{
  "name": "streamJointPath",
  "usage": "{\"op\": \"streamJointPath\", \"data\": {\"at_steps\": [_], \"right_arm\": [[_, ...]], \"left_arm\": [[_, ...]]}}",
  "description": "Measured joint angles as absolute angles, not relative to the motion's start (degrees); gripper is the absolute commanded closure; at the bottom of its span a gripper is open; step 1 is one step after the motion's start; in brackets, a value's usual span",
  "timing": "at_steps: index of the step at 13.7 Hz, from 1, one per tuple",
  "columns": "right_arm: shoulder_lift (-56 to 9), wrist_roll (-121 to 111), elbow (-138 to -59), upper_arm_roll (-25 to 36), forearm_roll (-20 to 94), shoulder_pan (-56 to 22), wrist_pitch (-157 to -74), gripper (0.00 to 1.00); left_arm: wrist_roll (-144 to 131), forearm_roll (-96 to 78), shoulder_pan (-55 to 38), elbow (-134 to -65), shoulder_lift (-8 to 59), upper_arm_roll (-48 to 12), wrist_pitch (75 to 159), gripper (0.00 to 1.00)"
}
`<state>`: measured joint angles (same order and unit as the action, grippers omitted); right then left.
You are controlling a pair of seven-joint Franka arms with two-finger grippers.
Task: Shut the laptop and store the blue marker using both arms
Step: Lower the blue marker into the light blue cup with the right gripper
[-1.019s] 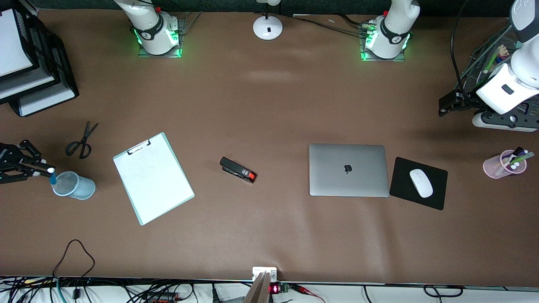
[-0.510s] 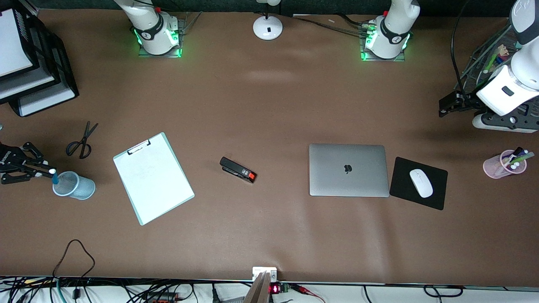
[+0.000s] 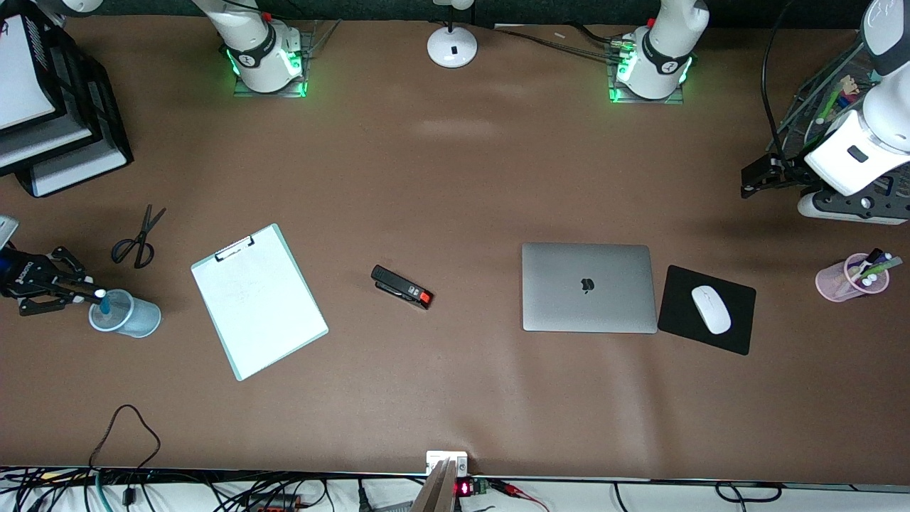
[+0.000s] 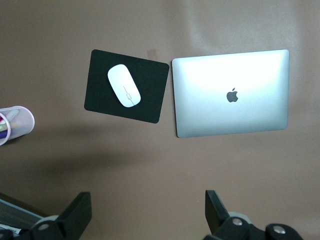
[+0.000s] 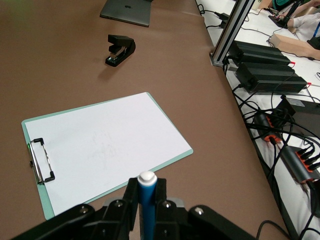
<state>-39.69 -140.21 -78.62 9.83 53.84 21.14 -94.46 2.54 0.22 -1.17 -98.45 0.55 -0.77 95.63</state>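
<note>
**A robotics lab dressed as an office desk**

Two white arms (image 3: 264,50) are bolted along the top of the brown table (image 3: 455,398). Loose cables (image 3: 178,494) and power bricks (image 5: 267,62) crowd its lower edge. Paper trays (image 3: 50,107) sit upper left; clipboard (image 3: 259,301) and stapler (image 3: 402,286) lie mid-frame.

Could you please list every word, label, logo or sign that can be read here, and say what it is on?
No words or numbers can be read.
Apple logo, no text: on the closed laptop's lid.
White lettering on the right gripper: too blurred to read.
Round marks on both arm bases: too small to read.
</note>
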Motion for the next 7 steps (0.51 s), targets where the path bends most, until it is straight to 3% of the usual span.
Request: {"op": "streamJointPath", "data": {"at_steps": [7], "right_arm": [[-41.6,-140.5,-78.6,9.8,53.8,22.4,-94.5,1.0]], "left_arm": [[2.5,0.2,-1.4,-97.7,1.3,-0.8,95.2,0.0]]}}
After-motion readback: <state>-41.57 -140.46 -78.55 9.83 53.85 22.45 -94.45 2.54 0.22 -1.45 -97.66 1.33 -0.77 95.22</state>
